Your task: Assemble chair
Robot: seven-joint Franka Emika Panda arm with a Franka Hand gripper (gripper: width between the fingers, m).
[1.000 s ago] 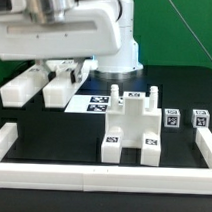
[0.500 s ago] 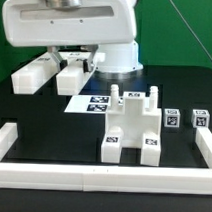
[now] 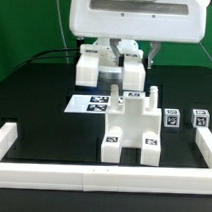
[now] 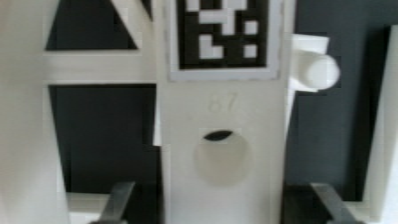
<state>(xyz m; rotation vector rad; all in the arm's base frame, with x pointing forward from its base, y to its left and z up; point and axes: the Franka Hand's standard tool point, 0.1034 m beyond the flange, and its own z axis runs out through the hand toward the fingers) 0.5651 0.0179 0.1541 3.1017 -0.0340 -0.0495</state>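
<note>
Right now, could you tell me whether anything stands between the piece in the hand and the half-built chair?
Nothing visible does. The hand holds the white piece in the air near the half-built chair, with open space between; the two cubes sit off to the exterior view's right.

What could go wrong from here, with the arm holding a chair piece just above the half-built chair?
1. The held chair piece hangs close to the upright posts of the half-built chair; lowered off line, it could strike them and shove the assembly.
2. The gripper clamps only one narrow bar, so the piece may swivel on contact.
3. A shoved assembly could knock the small cubes beside it.
</note>
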